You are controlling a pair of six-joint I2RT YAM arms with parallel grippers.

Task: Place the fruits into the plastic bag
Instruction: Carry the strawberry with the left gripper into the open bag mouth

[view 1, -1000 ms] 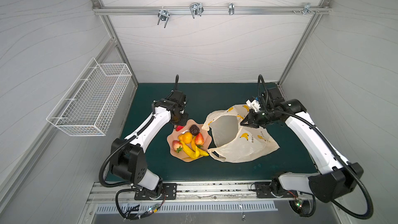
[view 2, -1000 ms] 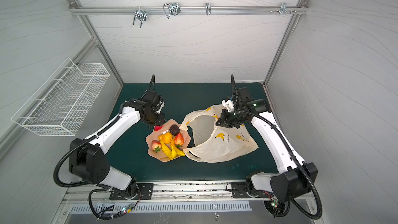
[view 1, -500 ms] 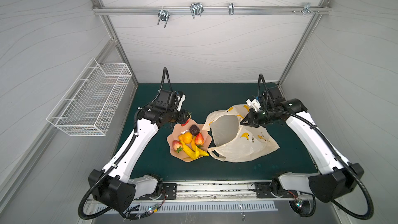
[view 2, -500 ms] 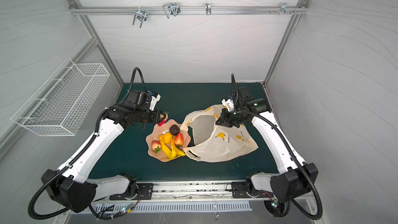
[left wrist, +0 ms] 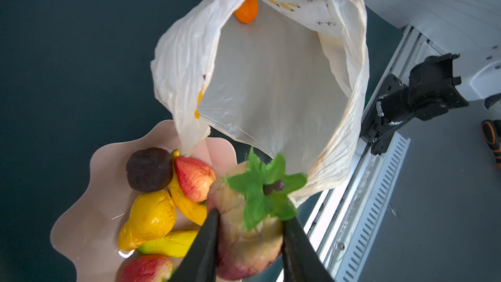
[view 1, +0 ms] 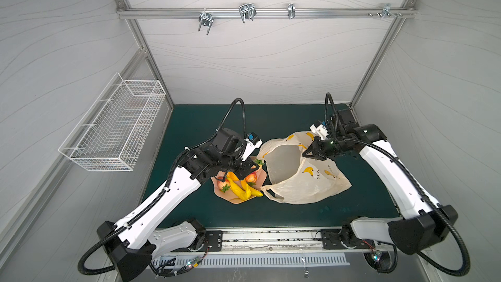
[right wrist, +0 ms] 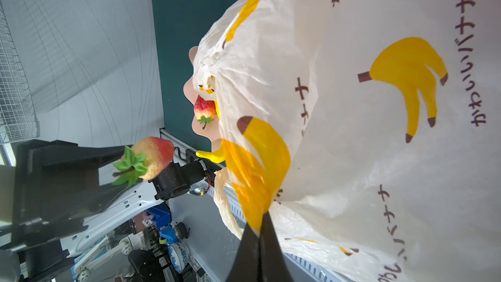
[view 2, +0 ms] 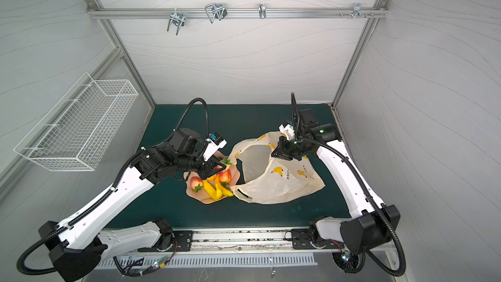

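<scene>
We judge the job barely begun. One orange (left wrist: 246,10) already lies deep inside the bag (left wrist: 271,77). The bag lies on the surface (view 1: 189,131) with its mouth propped open towards 9 o'clock in both top views.

The right gripper (right wrist: 260,222) is pinched fully closed on the bag's upper rim, at about 2 o'clock of the mouth in the top views, and this holds the opening up.

The left gripper (left wrist: 250,217) is closed partway, clamped on a strawberry (left wrist: 244,245) whose green leaves point at the bag. The strawberry is up off the plate (left wrist: 89,212), over its 2 o'clock edge and just short of the mouth, so it is not yet inside.

The plate sits at 9 o'clock of the bag, and a fold of the bag's rim drapes onto the plate's rim. On the plate we count:
- a dark fruit (left wrist: 149,169)
- two more strawberries (left wrist: 193,179)
- a yellow-orange fruit (left wrist: 149,218)
- two bananas (left wrist: 168,245)

That makes one fruit bagged, one on its way and about six left to carry. The left arm covers part of the plate in the top views, so another fruit may be hidden there.
</scene>
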